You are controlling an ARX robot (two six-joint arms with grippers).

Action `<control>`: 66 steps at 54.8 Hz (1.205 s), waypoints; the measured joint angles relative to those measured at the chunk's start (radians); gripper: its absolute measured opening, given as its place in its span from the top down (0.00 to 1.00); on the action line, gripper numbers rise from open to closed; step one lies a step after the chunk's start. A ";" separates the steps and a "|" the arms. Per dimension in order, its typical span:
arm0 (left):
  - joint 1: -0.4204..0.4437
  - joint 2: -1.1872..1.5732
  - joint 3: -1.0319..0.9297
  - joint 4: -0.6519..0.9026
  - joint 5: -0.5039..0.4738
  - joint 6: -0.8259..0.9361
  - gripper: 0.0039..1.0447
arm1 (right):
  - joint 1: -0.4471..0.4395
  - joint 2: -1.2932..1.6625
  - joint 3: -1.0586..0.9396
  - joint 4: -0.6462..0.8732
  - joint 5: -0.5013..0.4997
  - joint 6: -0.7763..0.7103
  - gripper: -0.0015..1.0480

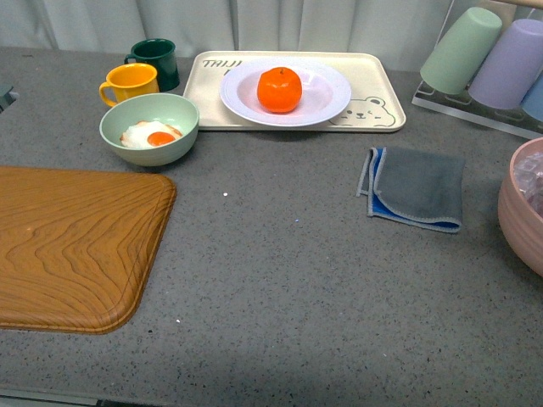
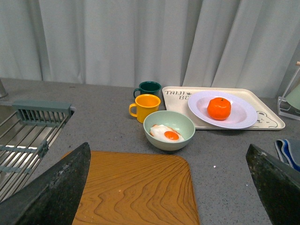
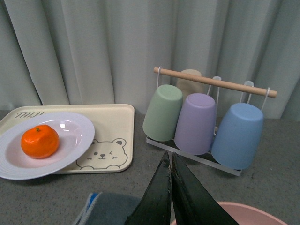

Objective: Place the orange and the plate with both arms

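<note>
The orange (image 1: pixel 279 89) sits in the white plate (image 1: pixel 327 100), which rests on the cream bear tray (image 1: pixel 377 108) at the back of the table. Both show in the left wrist view, the orange (image 2: pixel 219 108) in the plate (image 2: pixel 243 115), and in the right wrist view, the orange (image 3: pixel 40 141) in the plate (image 3: pixel 75 140). Neither arm shows in the front view. My left gripper (image 2: pixel 168 185) is open and empty, high in front of the wooden board (image 2: pixel 136 192), nearer me. My right gripper (image 3: pixel 168 164) is shut and empty, in front of the grey cloth (image 3: pixel 112 208), nearer me, far from the plate.
A pale green bowl (image 1: pixel 149 129) with a fried egg, a yellow mug (image 1: pixel 131 83) and a dark green mug (image 1: pixel 155 61) stand left of the tray. A cup rack (image 1: pixel 492 64) is at back right, a pink bowl (image 1: pixel 522 208) at right, a sink rack (image 2: pixel 28 136) far left.
</note>
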 joint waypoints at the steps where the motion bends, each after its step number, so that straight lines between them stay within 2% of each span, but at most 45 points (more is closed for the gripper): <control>1: 0.000 0.000 0.000 0.000 0.000 0.000 0.06 | -0.001 -0.009 -0.009 0.000 -0.001 0.000 0.99; 6: 0.000 0.000 0.000 0.000 0.000 0.000 0.06 | -0.014 -0.109 -0.068 -0.063 -0.011 0.000 0.99; 9: 0.000 0.000 0.000 0.000 0.000 0.000 0.06 | -0.037 -0.163 -0.098 -0.074 -0.053 0.000 0.99; 27: 0.000 0.000 0.000 0.000 0.000 0.000 0.06 | -0.060 -0.452 -0.275 -0.180 -0.056 0.000 0.99; 28: 0.000 0.000 0.000 0.000 0.000 0.000 0.06 | -0.060 -0.574 -0.322 -0.256 -0.057 0.000 0.99; 66: 0.000 0.000 0.000 0.000 0.000 0.000 0.06 | -0.060 -1.108 -0.405 -0.694 -0.058 0.000 0.99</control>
